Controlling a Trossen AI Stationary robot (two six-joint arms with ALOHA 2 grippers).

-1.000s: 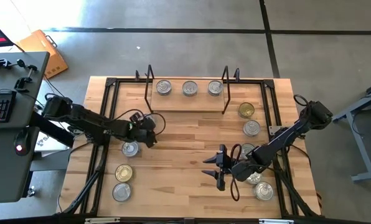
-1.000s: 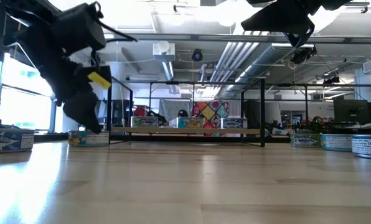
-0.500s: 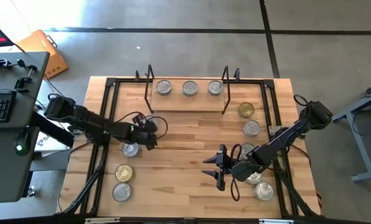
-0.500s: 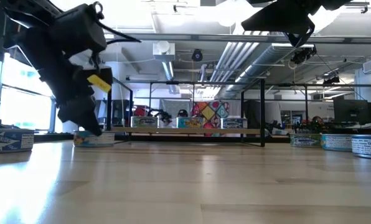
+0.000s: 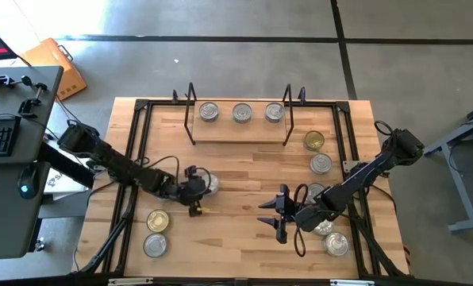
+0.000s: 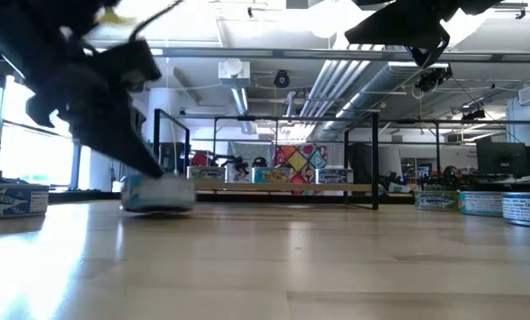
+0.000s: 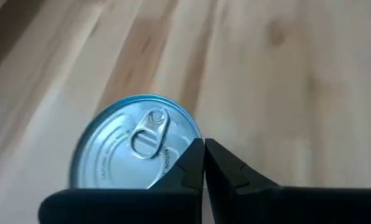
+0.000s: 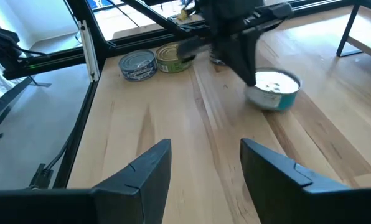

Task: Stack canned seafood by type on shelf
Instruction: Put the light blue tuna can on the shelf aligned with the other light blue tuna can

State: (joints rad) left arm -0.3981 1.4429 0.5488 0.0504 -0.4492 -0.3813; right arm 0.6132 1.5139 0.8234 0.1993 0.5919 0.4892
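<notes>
High view: your left gripper (image 5: 195, 191) sits low over the middle-left of the table (image 5: 236, 238), its fingers (image 7: 192, 163) pressed together on the thin rim of a silver-topped tin (image 5: 209, 183) that hangs tilted just off the wood. In the left wrist view that tin's pull-tab lid (image 7: 136, 146) shows right behind the closed tips. Your right gripper (image 5: 270, 215) hangs over the table's middle-right, fingers (image 8: 149, 165) spread wide and empty. On the shelf (image 5: 238, 131) at the far side you have three silver tins (image 5: 241, 113) in a row, apart from one another. Near the left front corner stand a gold-topped tin (image 5: 157, 221) and a silver one (image 5: 154, 245). Along the right edge more tins stand in a line, the farthest gold-topped (image 5: 313, 141), the next silver (image 5: 321, 164).
</notes>
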